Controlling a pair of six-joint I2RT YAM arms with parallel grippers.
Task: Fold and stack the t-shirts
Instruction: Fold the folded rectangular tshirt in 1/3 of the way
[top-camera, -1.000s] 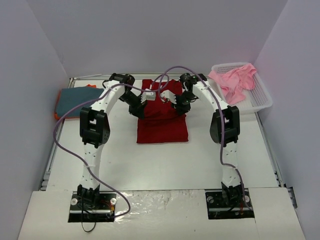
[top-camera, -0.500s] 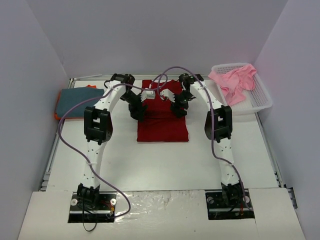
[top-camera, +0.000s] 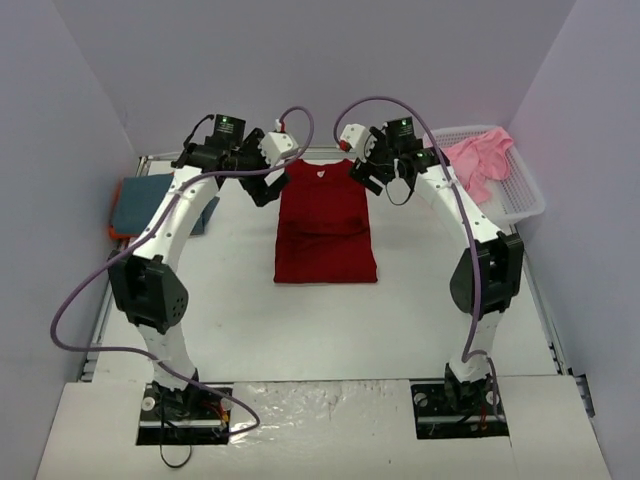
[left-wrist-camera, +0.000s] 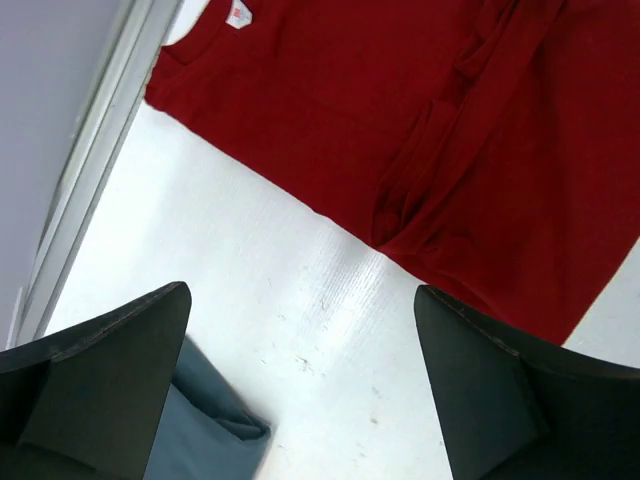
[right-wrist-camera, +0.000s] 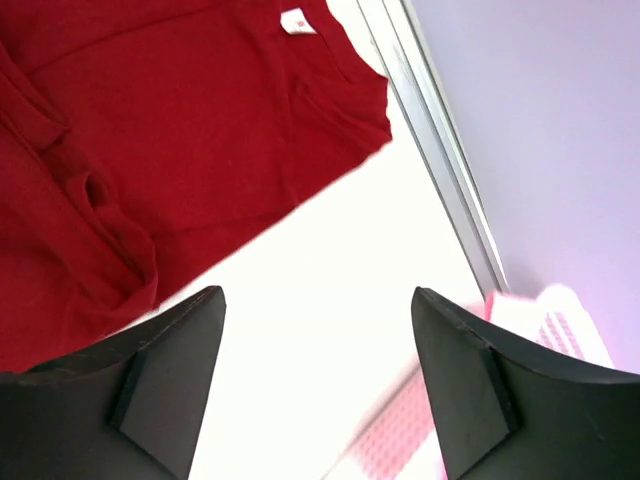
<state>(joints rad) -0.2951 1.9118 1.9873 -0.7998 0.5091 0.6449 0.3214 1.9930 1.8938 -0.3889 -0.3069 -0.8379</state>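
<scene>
The left gripper (top-camera: 262, 190) hangs in the air with its two dark fingers (left-wrist-camera: 95, 385) spread wide apart and nothing between them, just off the left edge of the dark red cotton t-shirt (top-camera: 325, 222). The right gripper (top-camera: 362, 172) mirrors it by the shirt's right shoulder, its dark fingers (right-wrist-camera: 140, 375) likewise parted and holding nothing.

Between the two, the dark red shirt lies flat on the white table top (top-camera: 330, 320), near the far edge, its collar pointing away from the arm bases with a small white neck label (left-wrist-camera: 239, 12) showing. It forms a tidy upright rectangle, sleeves turned in; a creased fold runs across its middle, bunching into soft ridges seen from both wrist views.

Further left, against the table's edge, a folded teal-blue t-shirt (top-camera: 143, 200) rests over an orange t-shirt (top-camera: 118, 233), of which only a sliver shows. At the far right, a crumpled light pink t-shirt (top-camera: 477, 162) spills over the white plastic lattice basket (top-camera: 522, 195).
</scene>
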